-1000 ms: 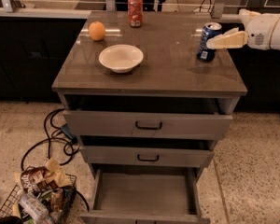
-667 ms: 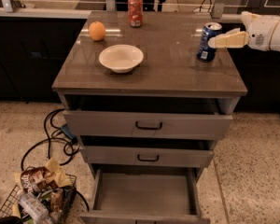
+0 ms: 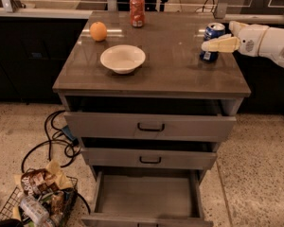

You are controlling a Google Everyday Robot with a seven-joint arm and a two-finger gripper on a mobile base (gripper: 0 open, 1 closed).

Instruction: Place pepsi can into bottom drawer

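Note:
The pepsi can [image 3: 212, 42], blue with a silver top, stands on the cabinet top [image 3: 170, 70] near its right edge. My gripper [image 3: 219, 38] reaches in from the right at the can's height and is right up against it, with a cream part crossing in front of the can. The bottom drawer [image 3: 146, 195] is pulled open below, and its grey inside is bare.
A white bowl [image 3: 122, 58], an orange [image 3: 98, 31] and a red soda can [image 3: 137, 10] stand on the top. The two upper drawers [image 3: 150, 126] are slightly open. Cables [image 3: 52, 141] and a wire basket of snacks [image 3: 38, 200] lie on the floor at the left.

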